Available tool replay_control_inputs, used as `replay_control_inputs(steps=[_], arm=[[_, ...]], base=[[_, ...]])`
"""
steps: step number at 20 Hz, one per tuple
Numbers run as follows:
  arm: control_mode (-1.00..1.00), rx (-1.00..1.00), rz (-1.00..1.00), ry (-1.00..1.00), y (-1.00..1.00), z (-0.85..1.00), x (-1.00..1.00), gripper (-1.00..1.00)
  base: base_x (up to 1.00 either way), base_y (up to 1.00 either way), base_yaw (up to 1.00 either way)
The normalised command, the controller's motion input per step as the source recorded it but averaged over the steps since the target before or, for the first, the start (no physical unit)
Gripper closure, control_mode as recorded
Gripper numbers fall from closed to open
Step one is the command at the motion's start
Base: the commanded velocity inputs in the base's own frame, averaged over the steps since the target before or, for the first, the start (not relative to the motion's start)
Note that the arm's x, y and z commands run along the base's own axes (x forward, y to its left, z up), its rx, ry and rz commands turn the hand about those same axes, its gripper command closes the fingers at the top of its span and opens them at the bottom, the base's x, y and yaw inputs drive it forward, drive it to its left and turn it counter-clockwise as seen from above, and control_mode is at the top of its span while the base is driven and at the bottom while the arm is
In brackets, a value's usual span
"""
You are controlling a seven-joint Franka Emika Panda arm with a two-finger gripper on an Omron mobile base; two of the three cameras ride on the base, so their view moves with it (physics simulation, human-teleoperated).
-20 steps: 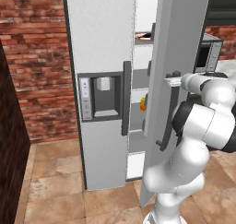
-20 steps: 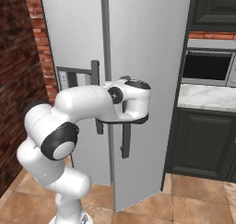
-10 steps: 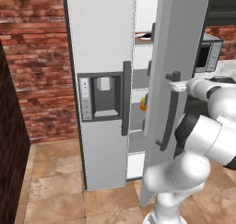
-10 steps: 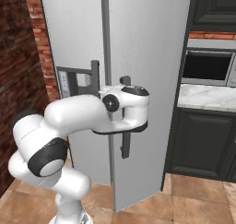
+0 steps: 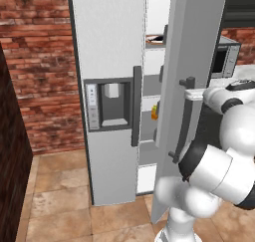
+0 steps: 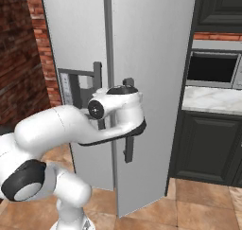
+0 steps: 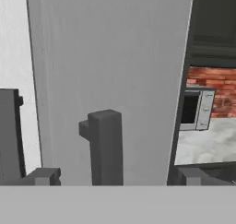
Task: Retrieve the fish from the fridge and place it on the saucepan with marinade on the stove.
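The fridge (image 5: 109,37) stands with its right door (image 5: 196,47) swung partly open, white shelves showing in the gap. A small flat dark and reddish thing, apparently the fish (image 5: 156,38), lies on an upper shelf. My gripper (image 7: 117,176) is open at the top of that door's dark vertical handle (image 7: 106,144), one fingertip (image 7: 44,176) on each side of it, not touching. From the right base camera my white hand (image 6: 118,106) covers the handle's (image 6: 128,151) upper end. The saucepan with marinade and the stove are out of view.
A small yellow-orange upright item (image 5: 155,111) stands on a middle shelf. A microwave (image 6: 212,70) sits above a light counter (image 6: 212,99) and dark cabinets (image 6: 208,144) right of the fridge. A brick wall (image 5: 35,61) runs on the left.
My arm's elbow has swung down while the hand stayed at the door handle. The jaws have spread slightly wider. The door has not visibly moved.
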Motion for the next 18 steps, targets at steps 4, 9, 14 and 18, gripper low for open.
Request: replay_control_inputs(steps=[4, 9, 14, 18], arm=[[-1.00, 0.00, -0.26, 0.00, 0.47, 0.70, -0.24, -1.00], [-1.00, 0.00, -0.29, 0.00, 0.57, 0.59, -0.23, -1.00], [-1.00, 0.00, -0.38, 0.00, 0.58, 0.42, -0.05, -1.00], [-1.00, 0.00, -0.35, 0.00, 0.43, 0.34, -0.01, -1.00]], base=[[0.00, 0.00, 0.00], [0.00, 0.00, 0.00], [0.00, 0.00, 0.00], [0.00, 0.00, 0.00]])
